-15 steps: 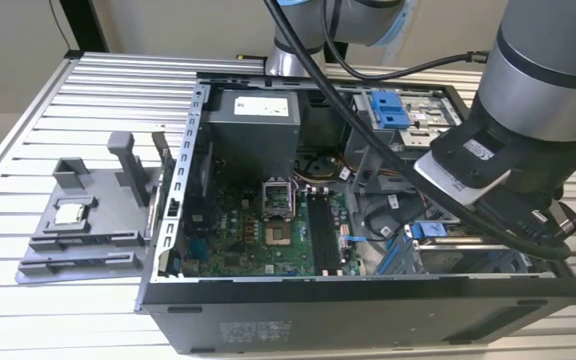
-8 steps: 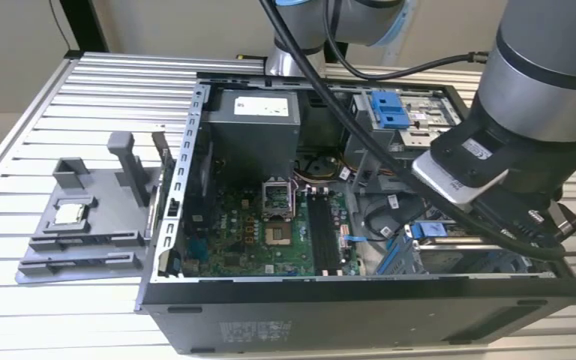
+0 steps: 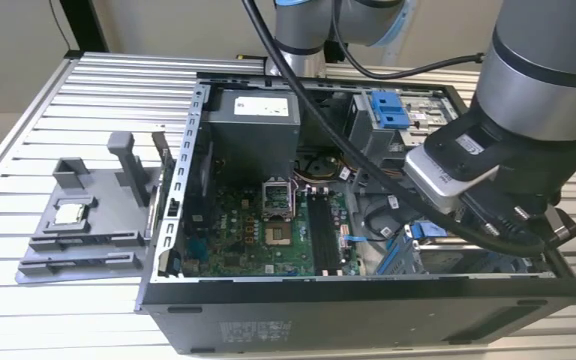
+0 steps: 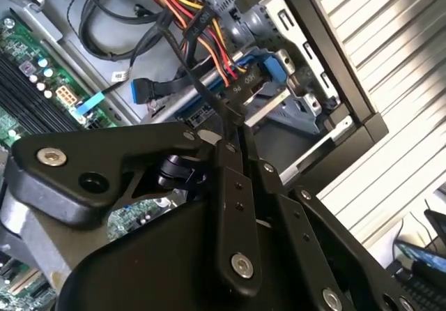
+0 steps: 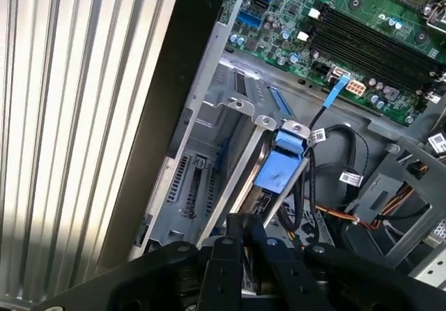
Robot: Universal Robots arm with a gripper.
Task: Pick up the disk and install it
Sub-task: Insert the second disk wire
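gripper (image 5: 240,238) fingers look shut together at the bay, loose cables (image 4: 202,25) could snag it

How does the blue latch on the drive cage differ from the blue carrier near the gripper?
Place: in the exterior view, the blue latch sits on the drive cage at the case's far end, while the blue carrier stands in the near bay, close to the gripper.
Exposure: the latch is in full sight, while the arm partly hides the carrier in the exterior view.
Both are blue plastic parts inside the computer case.
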